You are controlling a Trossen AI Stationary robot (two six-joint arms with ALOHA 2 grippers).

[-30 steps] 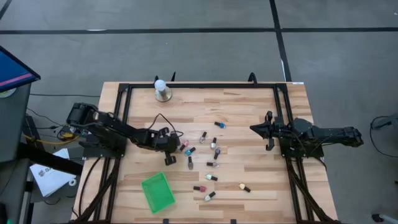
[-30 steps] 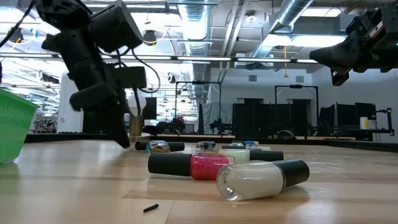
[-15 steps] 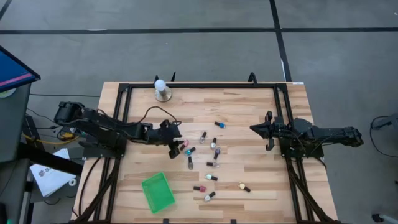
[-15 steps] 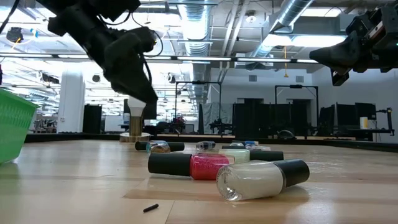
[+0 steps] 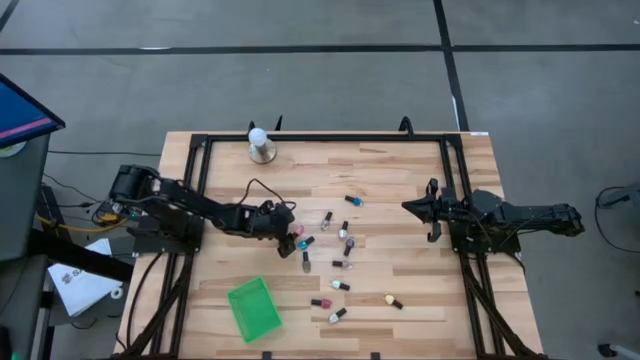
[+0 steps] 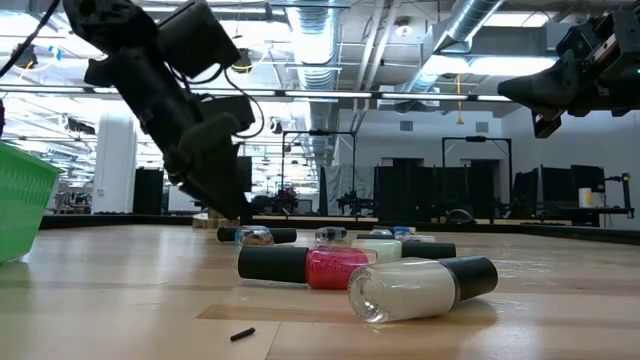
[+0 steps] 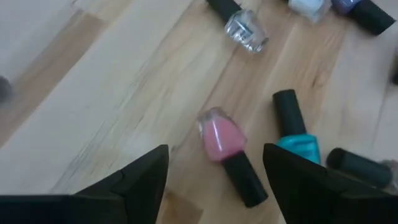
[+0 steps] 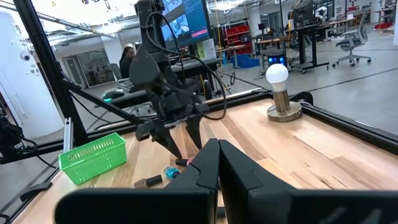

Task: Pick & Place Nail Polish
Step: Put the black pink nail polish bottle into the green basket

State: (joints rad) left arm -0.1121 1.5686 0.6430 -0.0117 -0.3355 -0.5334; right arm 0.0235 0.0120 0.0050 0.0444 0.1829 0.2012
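A pink nail polish bottle point(image 7: 221, 138) lay on its side on the tabletop point(image 5: 400, 170), a teal bottle point(image 7: 297, 142) just beside it, at the left edge of the scattered bottles. The left pincer point(image 7: 214, 171) hung over the pink one, fingers point(image 7: 140, 177) apart on either side, apparently not touching it. The green basket point(image 5: 253, 307) sat nearer the front edge. The right pincer point(image 5: 431, 211) waited above the right side, fingers together.
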